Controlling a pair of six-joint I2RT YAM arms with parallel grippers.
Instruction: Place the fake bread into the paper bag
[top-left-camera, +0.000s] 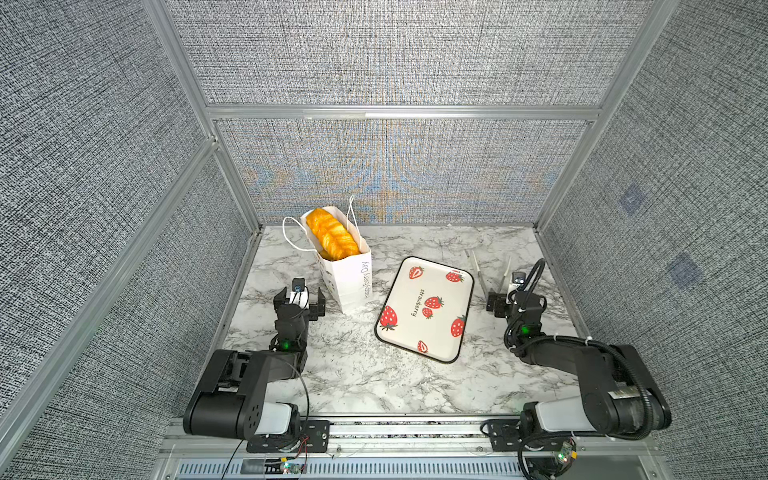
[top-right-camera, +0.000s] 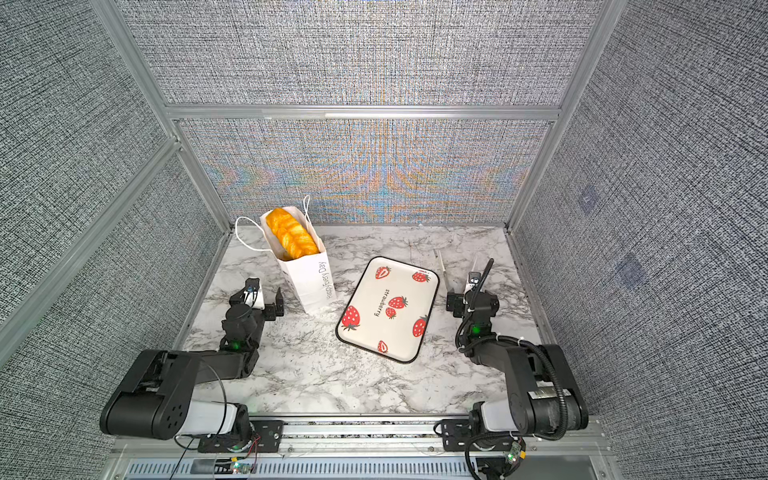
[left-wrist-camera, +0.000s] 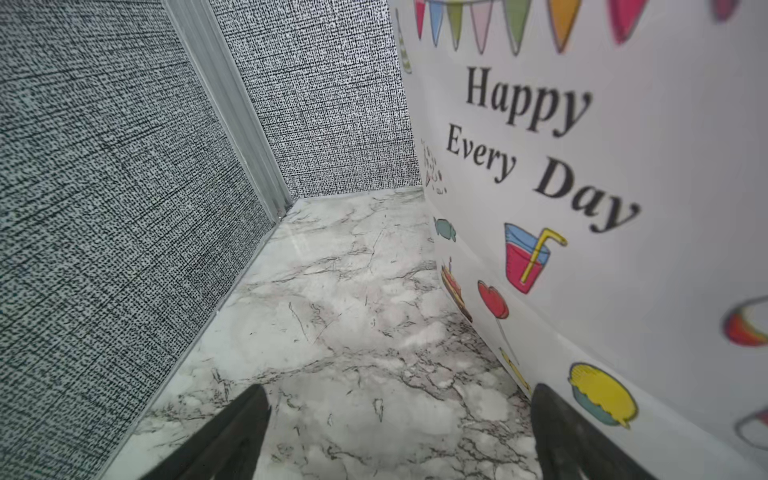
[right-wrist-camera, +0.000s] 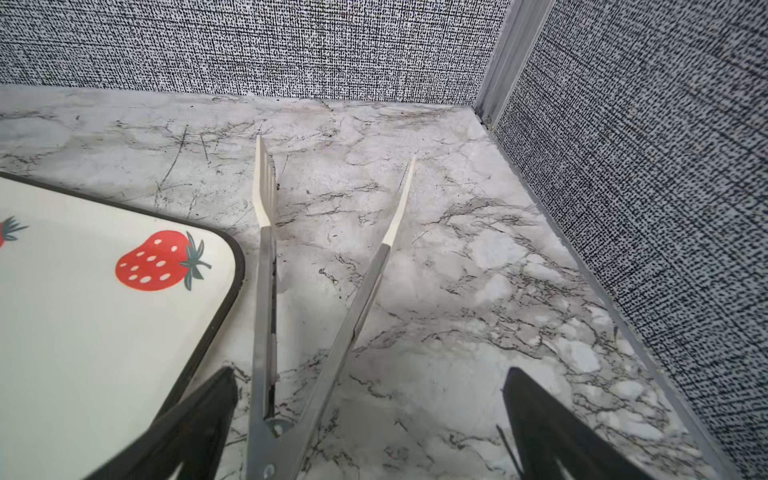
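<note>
Nearest the lens in both top views, the two arm bases sit at 6 o'clock. Over the marble table (top-left-camera: 353, 374) the left claw (top-left-camera: 300, 300) hovers spread and empty at 9 o'clock, just beside the paper bag (top-left-camera: 353, 282). The bag stands at 10 o'clock with the braided loaf (top-left-camera: 332, 235) lying in its open mouth. At the centre the strawberry tray (top-left-camera: 440, 291) is bare, and no other bread shows. At 3 o'clock the right claw (top-left-camera: 503, 301) sits at the tongs (top-left-camera: 480, 274).

From the left wrist, the left claw (left-wrist-camera: 395, 436) stands wide, one finger close to the bag's printed side.

From the right wrist, the right claw (right-wrist-camera: 374, 428) is spread around the tongs' hinge and pinches nothing.

The glossy loaf looks light and probably slippery, so I would grip it across its middle. The thin bag should tip easily, so it is best steadied low on a side wall.
</note>
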